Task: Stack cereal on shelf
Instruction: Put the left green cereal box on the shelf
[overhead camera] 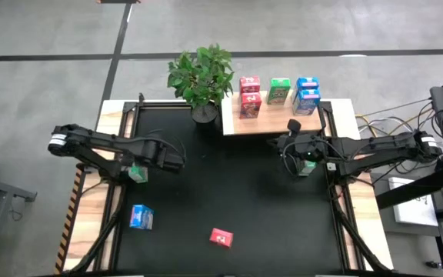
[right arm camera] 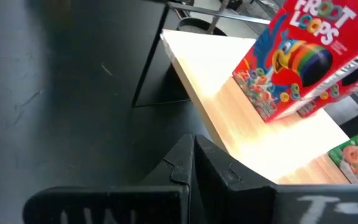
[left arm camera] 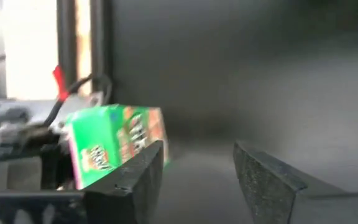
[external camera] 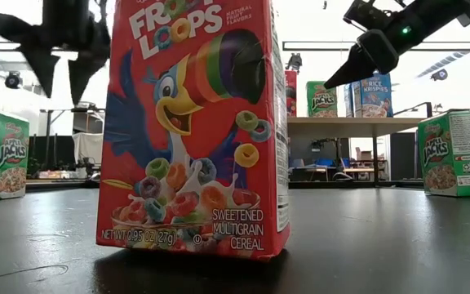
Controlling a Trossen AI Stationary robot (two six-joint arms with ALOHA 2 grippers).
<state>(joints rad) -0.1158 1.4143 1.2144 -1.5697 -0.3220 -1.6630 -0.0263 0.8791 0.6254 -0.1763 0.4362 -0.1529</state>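
Where it stands upright, red cereal box (external camera: 192, 126), toucan front

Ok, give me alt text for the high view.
From above: five cereal boxes sit on a shelf beside a plant. A blue box and red box lie on the table, with both arms reaching in.

A potted plant (overhead camera: 201, 77) is standing at the back edge of the black counter (overhead camera: 229, 185), while cables (overhead camera: 387, 121) are trailing across the grey floor (overhead camera: 44, 85) nearby.
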